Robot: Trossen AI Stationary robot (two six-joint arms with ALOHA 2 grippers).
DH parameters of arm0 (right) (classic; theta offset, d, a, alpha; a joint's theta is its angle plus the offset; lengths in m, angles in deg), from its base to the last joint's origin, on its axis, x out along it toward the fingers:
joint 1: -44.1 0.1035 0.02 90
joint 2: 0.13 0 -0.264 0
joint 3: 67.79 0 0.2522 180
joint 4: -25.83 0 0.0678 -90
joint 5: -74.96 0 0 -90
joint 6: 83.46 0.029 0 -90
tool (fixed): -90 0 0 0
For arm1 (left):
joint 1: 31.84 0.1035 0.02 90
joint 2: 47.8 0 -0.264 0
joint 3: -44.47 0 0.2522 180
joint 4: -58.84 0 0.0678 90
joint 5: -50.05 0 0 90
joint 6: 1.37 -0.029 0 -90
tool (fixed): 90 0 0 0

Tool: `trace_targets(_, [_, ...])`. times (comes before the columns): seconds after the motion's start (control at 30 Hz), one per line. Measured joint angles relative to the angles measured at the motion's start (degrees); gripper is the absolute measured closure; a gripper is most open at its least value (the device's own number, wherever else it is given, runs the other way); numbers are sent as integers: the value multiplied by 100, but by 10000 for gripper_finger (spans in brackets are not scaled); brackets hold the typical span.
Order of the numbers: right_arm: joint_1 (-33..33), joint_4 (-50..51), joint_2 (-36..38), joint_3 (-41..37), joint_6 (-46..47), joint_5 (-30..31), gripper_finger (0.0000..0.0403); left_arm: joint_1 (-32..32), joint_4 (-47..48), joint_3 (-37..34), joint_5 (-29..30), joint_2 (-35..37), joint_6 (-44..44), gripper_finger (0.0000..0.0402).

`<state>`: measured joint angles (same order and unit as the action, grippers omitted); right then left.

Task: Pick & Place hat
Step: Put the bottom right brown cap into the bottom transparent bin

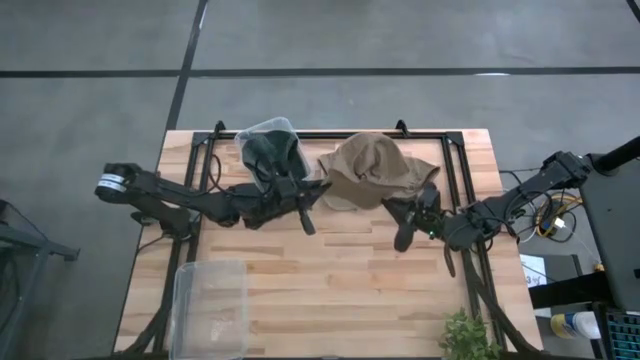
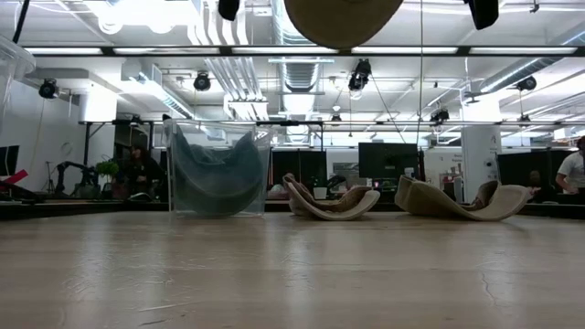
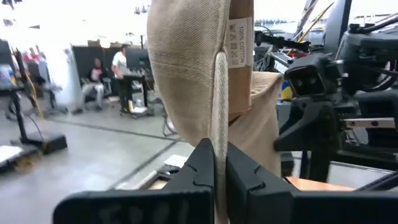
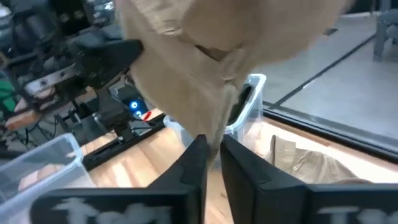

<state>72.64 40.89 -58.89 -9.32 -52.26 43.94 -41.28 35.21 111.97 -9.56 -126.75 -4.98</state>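
High view: tan hat [image 1: 372, 170] hangs beside the clear bin [image 1: 270, 150], brim pinched by left gripper [image 1: 312, 195] and right gripper [image 1: 412, 215]. I judge uneven release could snag it.

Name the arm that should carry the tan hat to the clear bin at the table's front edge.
Left. Both grippers clamp the tan hat, but the clear bin lies on the left gripper's side; the right gripper would need to reach across the table.

Tan hat [image 1: 372, 168] matt woven cloth w/ paper tag, table [image 1: 340, 280] pale wood, bin [image 1: 210, 305] clear plastic.
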Motion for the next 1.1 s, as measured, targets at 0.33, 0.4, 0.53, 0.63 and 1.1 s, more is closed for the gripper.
trace_targets(0.33, [23, 320, 249, 2, -641, 33, 237, -17, 1179, 0, -44, 540, 1775, 394])
trace_targets(0.4, [57, 546, 311, 0, -639, 99, 218, -24, 1613, 1, -176, 698, 2422, 395])
trace_targets(0.53, [163, 1020, 435, 0, -638, 93, 193, -267, 2433, 2, -5, 959, 2936, 395])
trace_targets(0.63, [237, 1283, 569, 0, -614, 83, 187, -542, 3008, 2, 299, 1147, 3485, 395])
trace_targets(1.1, [424, 1512, 651, -2, -590, -175, 186, -2338, 5183, 0, 1922, 1974, 6125, 395])
